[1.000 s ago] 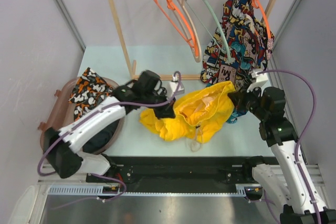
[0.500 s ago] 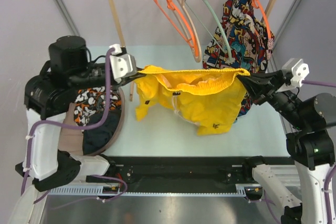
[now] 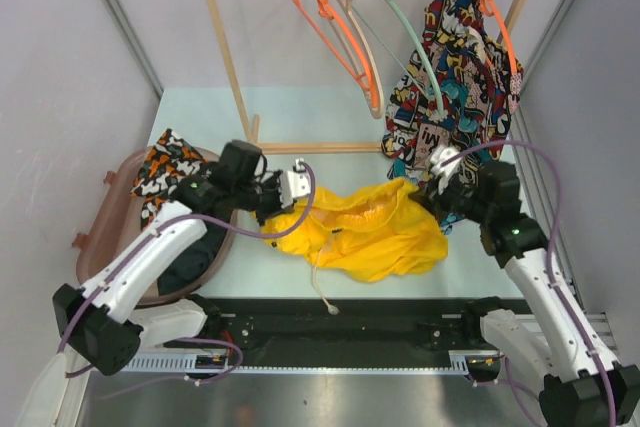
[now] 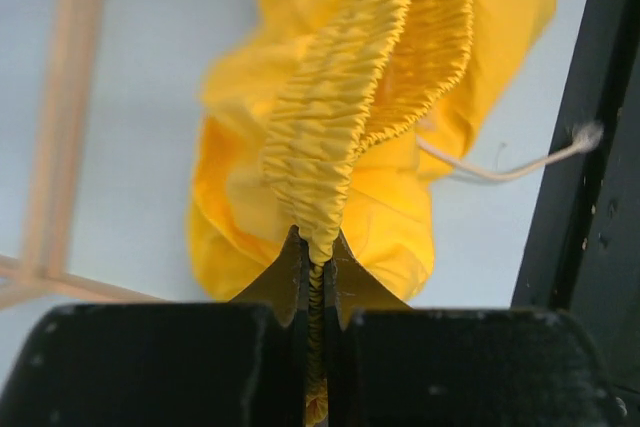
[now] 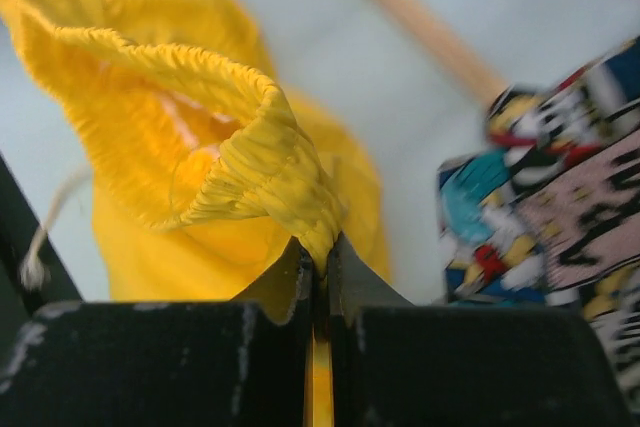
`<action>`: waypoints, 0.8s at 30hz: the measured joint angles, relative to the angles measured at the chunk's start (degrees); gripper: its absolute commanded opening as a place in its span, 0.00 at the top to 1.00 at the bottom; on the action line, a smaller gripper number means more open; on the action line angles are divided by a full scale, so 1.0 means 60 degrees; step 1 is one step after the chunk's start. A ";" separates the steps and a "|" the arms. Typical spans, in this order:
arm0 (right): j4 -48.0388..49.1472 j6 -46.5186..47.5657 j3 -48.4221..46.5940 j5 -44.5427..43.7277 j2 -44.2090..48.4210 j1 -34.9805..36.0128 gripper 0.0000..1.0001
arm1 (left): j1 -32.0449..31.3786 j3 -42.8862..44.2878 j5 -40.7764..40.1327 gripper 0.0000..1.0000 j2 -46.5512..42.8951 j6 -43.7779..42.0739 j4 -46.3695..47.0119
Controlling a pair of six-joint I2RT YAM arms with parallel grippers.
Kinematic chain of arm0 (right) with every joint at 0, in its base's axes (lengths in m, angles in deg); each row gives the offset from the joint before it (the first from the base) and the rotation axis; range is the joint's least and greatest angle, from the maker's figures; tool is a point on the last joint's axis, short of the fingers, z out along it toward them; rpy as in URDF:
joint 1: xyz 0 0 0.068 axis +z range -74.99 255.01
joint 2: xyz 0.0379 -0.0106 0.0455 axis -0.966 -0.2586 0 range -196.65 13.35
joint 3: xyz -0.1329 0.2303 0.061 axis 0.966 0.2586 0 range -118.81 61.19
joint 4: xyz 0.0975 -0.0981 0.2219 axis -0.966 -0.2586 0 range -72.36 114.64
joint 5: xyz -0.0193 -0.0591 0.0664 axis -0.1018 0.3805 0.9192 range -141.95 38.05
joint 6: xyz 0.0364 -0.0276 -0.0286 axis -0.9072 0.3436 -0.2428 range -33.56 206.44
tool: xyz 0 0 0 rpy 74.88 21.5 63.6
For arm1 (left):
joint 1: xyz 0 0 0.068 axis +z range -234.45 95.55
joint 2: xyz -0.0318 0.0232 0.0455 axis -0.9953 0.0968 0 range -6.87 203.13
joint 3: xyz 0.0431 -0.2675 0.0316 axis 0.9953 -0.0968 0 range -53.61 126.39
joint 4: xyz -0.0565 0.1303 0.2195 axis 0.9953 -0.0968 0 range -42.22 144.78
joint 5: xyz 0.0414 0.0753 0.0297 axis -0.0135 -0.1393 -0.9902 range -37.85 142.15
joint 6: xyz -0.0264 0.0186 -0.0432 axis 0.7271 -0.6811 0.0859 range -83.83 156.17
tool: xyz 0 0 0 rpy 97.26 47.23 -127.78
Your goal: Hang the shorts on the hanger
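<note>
The yellow shorts (image 3: 365,232) hang bunched over the table between my two arms, their whitish drawstring (image 3: 322,292) trailing over the front edge. My left gripper (image 3: 290,209) is shut on the elastic waistband at the shorts' left end (image 4: 330,127). My right gripper (image 3: 425,197) is shut on the waistband at the right end (image 5: 250,167). The mint-green hanger (image 3: 412,42) hangs on the rail at the back, above and behind the shorts, empty.
A wooden rack (image 3: 225,42) stands at the back with two orange hangers (image 3: 335,27), a beige hanger (image 3: 362,32) and a comic-print garment (image 3: 465,57). A brown basket (image 3: 100,237) at the left holds orange-black-white cloth (image 3: 165,169). A black rail (image 3: 400,317) runs along the table's front.
Both arms have come down from holding the shorts stretched out in the air; the shorts now hang crumpled over the table, still gripped at both waistband ends.
</note>
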 measured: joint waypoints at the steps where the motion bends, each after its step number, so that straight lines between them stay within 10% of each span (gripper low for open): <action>1: 0.0018 0.0459 0.0685 -0.0004 -0.0047 0.0124 1.00 | 0.0000 -0.0747 -0.0055 1.00 0.0004 0.0004 0.0401; 20: 0.1075 0.2503 0.3450 -0.0648 -0.0885 0.0543 0.80 | 0.0284 -0.2994 -0.0106 0.81 0.2288 0.0594 0.2422; 24: 0.0747 0.2433 0.3300 -0.0707 -0.0994 0.0404 0.92 | 0.0452 -0.2728 -0.0062 0.87 0.2430 0.0659 0.2189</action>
